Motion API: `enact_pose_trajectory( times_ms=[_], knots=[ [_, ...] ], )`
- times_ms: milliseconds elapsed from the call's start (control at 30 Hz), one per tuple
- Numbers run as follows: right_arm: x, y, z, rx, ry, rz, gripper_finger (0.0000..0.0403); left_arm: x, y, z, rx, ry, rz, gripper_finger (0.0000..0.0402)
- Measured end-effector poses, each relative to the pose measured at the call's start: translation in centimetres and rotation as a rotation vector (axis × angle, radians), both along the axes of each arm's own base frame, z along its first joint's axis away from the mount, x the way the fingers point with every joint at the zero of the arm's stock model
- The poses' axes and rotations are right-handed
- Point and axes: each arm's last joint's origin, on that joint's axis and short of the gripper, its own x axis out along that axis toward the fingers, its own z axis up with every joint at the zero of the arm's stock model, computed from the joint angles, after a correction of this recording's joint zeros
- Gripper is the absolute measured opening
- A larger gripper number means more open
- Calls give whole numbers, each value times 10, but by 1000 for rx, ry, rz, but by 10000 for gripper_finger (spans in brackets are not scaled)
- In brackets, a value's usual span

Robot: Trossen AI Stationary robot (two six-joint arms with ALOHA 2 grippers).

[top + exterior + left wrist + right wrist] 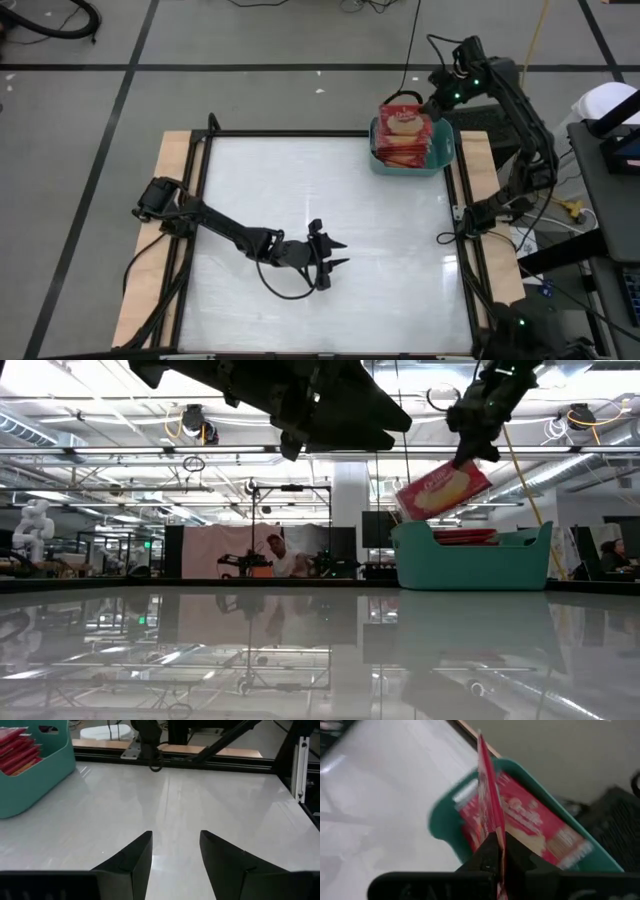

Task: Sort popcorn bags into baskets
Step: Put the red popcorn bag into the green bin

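One popcorn bag (443,489) hangs tilted above the teal basket (441,152), pinched at one edge by the right gripper (430,104), whose jaws are clenched on it; the right wrist view shows the packet edge-on between the two dark fingers, with the tub directly beyond it. That basket sits at the far right corner of the worktop (320,210), and it already holds a stack of red packets (17,750) lying flat, their edges rising near the rim. No other bag shows on the worktop surface, so this looks like one of the last to go in. Judging by how it keeps its flat shape while held by a single edge, the packet seems light and fairly stiff, more like a flat card than a limp pouch, though its glossy wrapper is probably slippery, so a grip along a sealed edge or short side seems the safest hold. Crushing it would matter little, but a loose pinch could let it slide out early. The right arm reaches from the right edge up and over the tub, wrist angled downward. The left gripper (327,258) waits low over the near middle of the worktop, its jaws released and holding nothing, pointing toward the right edge.
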Motion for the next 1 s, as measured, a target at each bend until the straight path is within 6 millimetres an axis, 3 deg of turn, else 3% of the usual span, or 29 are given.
enact_pose_trajectory(
  times_ms=[600,1000],
  knots=[
    [0,-11,-25,9,89,-101,2,0,1,0,49,4,-16,168],
    [2,-17,-40,-50,211,-200,53,0,1,0,47,4,-15,168]
  ],
)
